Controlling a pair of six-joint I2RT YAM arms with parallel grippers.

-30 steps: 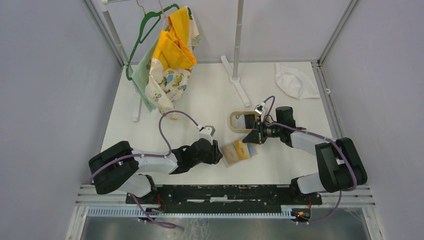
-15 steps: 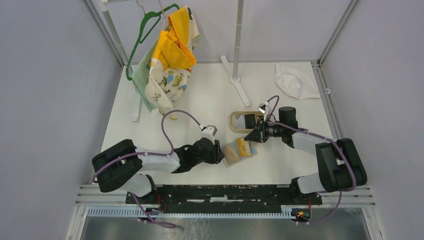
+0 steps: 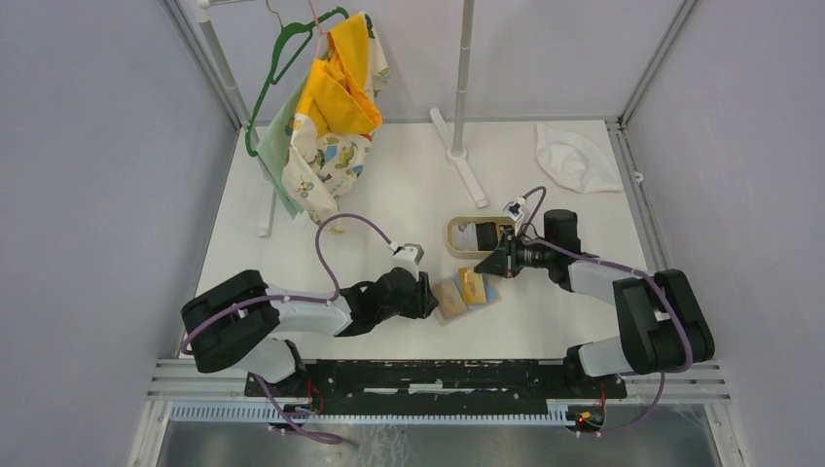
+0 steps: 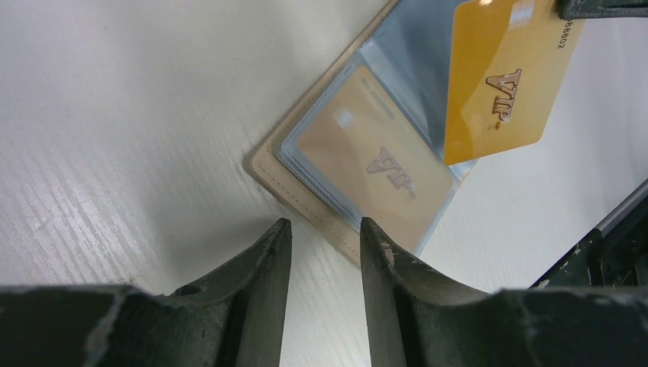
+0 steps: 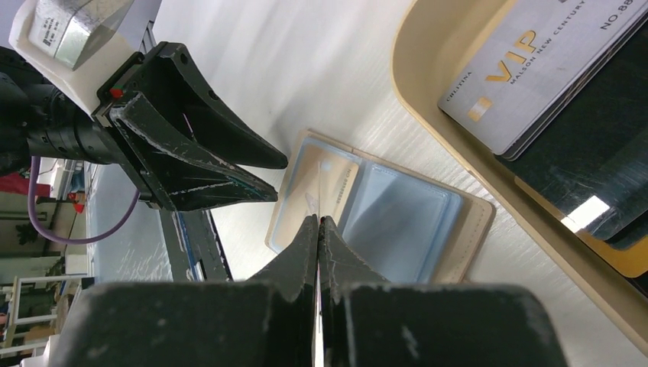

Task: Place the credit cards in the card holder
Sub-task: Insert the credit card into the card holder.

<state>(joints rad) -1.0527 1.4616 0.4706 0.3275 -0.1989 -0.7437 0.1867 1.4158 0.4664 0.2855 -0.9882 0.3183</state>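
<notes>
The tan card holder (image 3: 465, 295) lies open on the table, light blue sleeves up, and also shows in the left wrist view (image 4: 269, 170) and the right wrist view (image 5: 401, 222). One gold card (image 4: 374, 164) sits in its left sleeve. My right gripper (image 3: 491, 265) (image 5: 318, 222) is shut on a second gold card (image 4: 500, 76) and holds it tilted over the holder's other half. My left gripper (image 3: 426, 295) (image 4: 325, 227) is open at the holder's left edge, one fingertip (image 4: 368, 229) over its border. More credit cards, grey (image 5: 535, 69) and dark (image 5: 596, 168), lie in the tray.
An oval tan tray (image 3: 453, 237) (image 5: 428, 115) stands just behind the holder. A rack with a green hanger and clothes (image 3: 326, 107) is at the back left. A pole stand (image 3: 457, 151) is at the back middle and a white cloth (image 3: 574, 161) at the back right.
My right gripper has kept the gold card about where it was over the holder. My left arm has edged a little right, staying at the holder's left edge.
</notes>
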